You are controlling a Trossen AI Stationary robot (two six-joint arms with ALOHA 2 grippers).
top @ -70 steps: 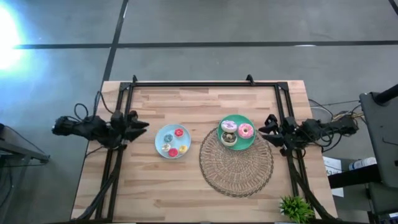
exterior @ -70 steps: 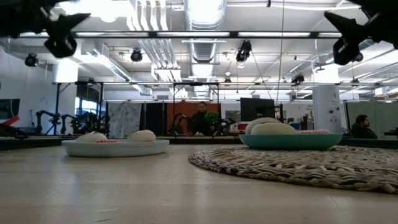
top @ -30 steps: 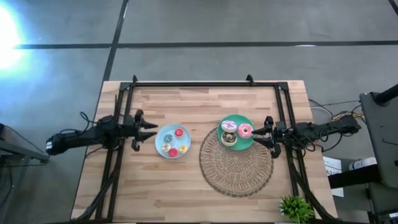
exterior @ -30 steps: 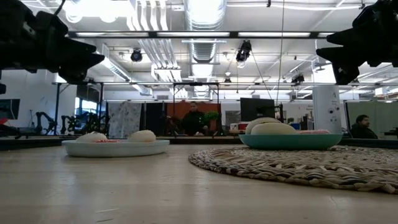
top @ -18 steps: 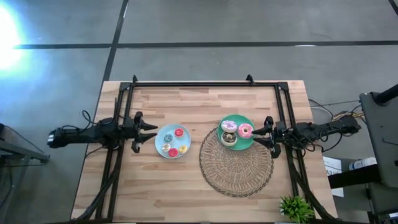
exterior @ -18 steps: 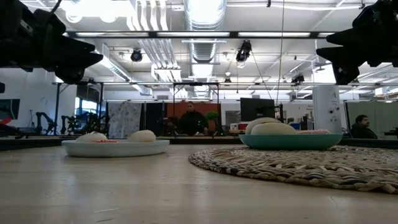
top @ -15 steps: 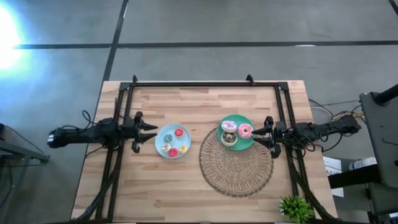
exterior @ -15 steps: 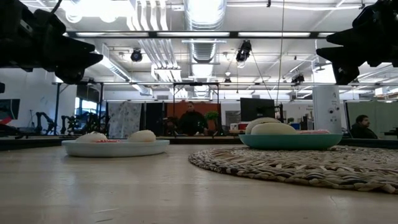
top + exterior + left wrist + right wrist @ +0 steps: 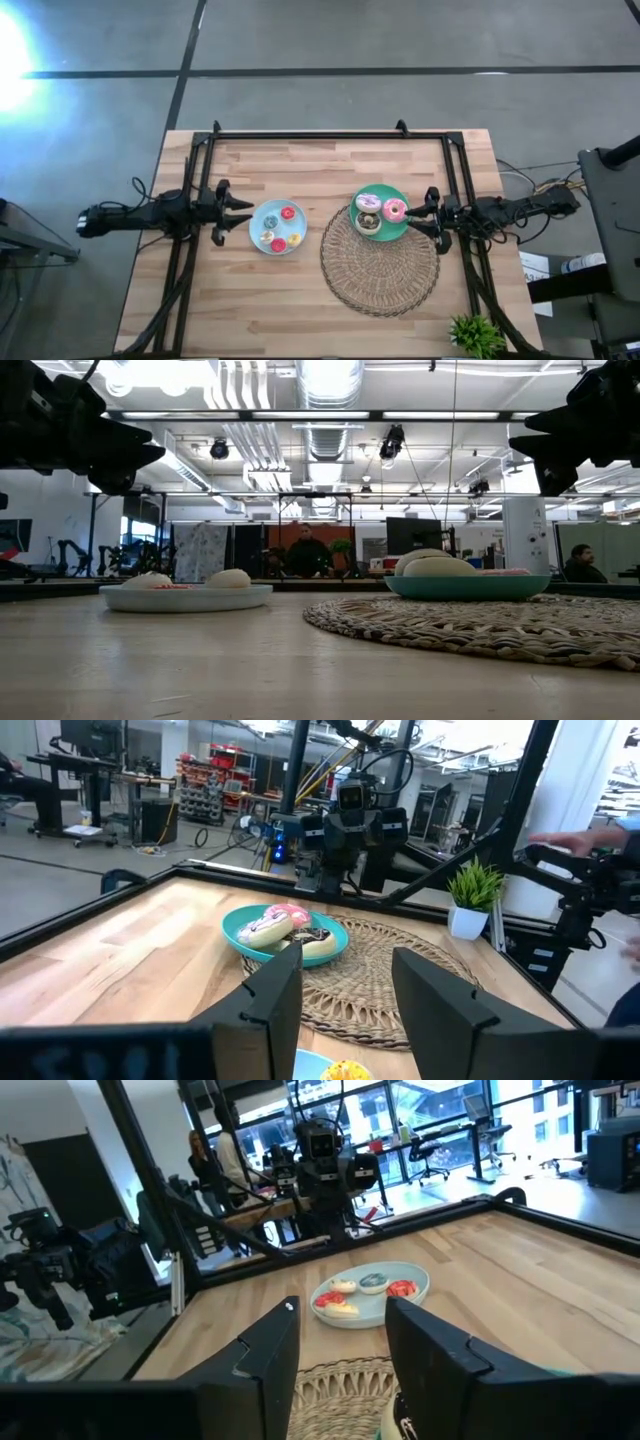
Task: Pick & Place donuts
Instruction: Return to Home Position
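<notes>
Left gripper (image 9: 243, 208) fingers apart, empty, beside round light-blue plate (image 9: 252, 228) of tiny toy ring donuts (image 9: 278, 244). Right gripper (image 9: 414, 217) likewise apart, beside round teal plate (image 9: 381, 189) of larger donuts (image 9: 395, 210).

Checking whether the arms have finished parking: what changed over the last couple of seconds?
Both arms settled lower, the left gripper edging toward the light-blue plate, the right gripper toward the teal plate. Both are open and empty, and neither has moved in the last second. The donuts, both plates and the placemat stayed put.
</notes>
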